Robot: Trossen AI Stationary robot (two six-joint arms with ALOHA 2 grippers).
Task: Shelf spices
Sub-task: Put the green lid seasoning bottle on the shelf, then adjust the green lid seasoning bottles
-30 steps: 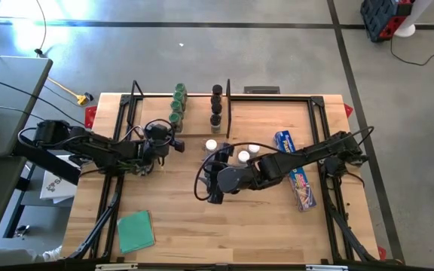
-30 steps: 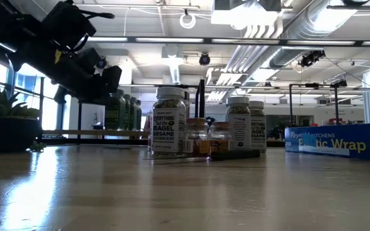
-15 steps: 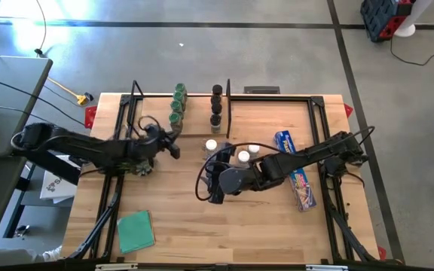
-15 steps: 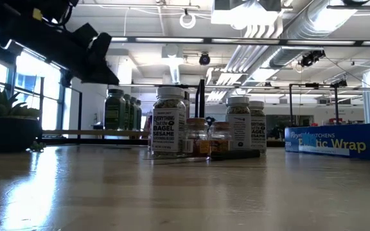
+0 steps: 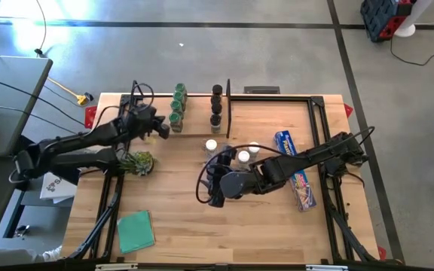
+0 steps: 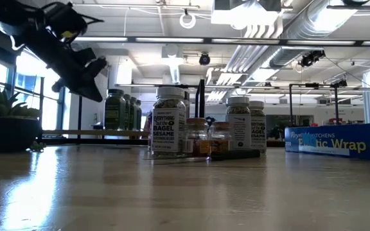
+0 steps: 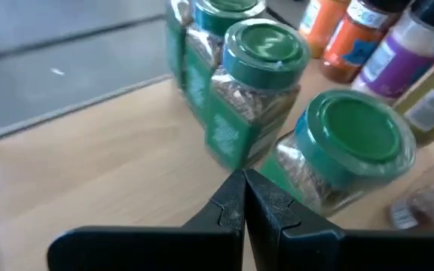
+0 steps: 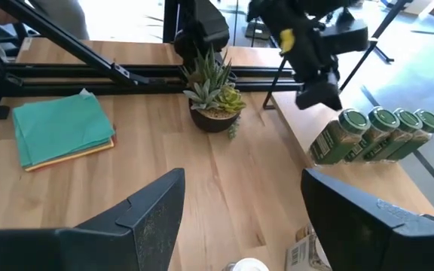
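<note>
The shelf (image 5: 194,129) is a pale plank between two black uprights at the table's far side. A row of green-capped spice jars (image 5: 177,105) and a row of dark-capped ones (image 5: 216,105) stand on it. More jars with white caps (image 5: 243,156) stand on the table in front of the shelf. My left gripper (image 5: 162,129) is shut and empty, just left of the nearest green-capped jar (image 7: 349,143), slanting down. My right gripper (image 8: 255,218) hovers open near the white-capped jars. My left gripper's shut fingertips (image 7: 243,188) stand close beside the nearest green-capped jars on the shelf, coming slantwise from the left. Whether they touch a jar, I cannot tell.
A small potted plant (image 5: 137,160) stands left of centre, and a green folded cloth (image 5: 136,229) lies near the front left. A long blue wrap box (image 5: 297,170) lies at the right, under my right arm. Bare tabletop lies in front of the jars.
My left gripper has risen and swung from beside the plant toward the table's far edge, up to the green-capped jars on the shelf. It has turned on the way and stayed shut.
</note>
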